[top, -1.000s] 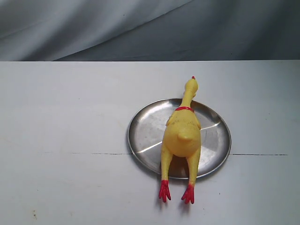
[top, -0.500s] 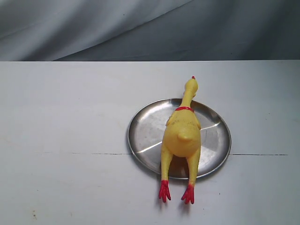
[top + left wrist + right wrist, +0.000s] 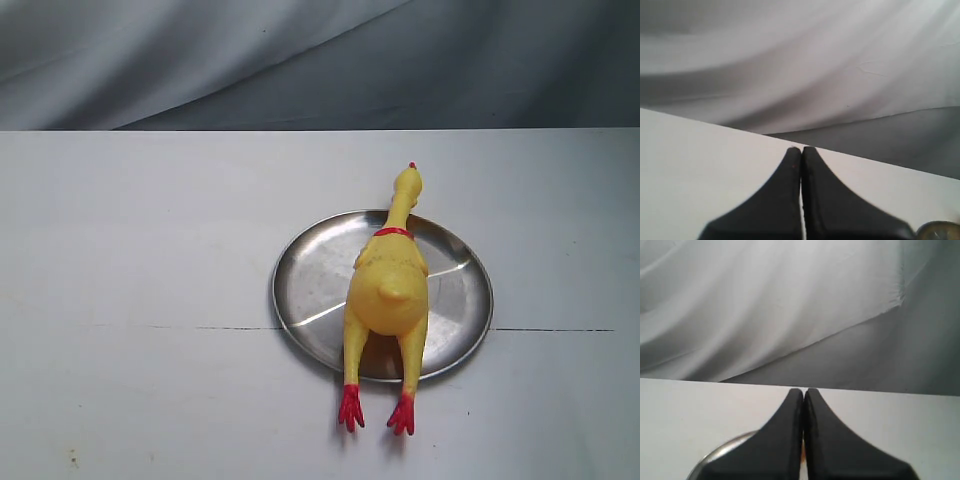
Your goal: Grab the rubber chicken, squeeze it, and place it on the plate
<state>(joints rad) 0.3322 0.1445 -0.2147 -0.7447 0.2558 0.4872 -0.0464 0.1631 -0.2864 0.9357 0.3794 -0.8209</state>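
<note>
The yellow rubber chicken (image 3: 388,290) lies across the steel plate (image 3: 310,290) right of the table's middle. Its head pokes over the far rim and its red feet hang past the near rim onto the table. Neither gripper appears in the exterior view. In the left wrist view my left gripper (image 3: 801,149) is shut, its black fingers pressed together with nothing between them, above bare white table. My right gripper (image 3: 804,390) is also shut and empty in the right wrist view, where a bit of the plate's rim (image 3: 722,447) shows beside its fingers.
The white table (image 3: 140,300) has a thin dark seam (image 3: 230,328) running across it. A grey cloth backdrop (image 3: 300,60) hangs behind the far edge. A small round metal object (image 3: 940,231) peeks into a corner of the left wrist view.
</note>
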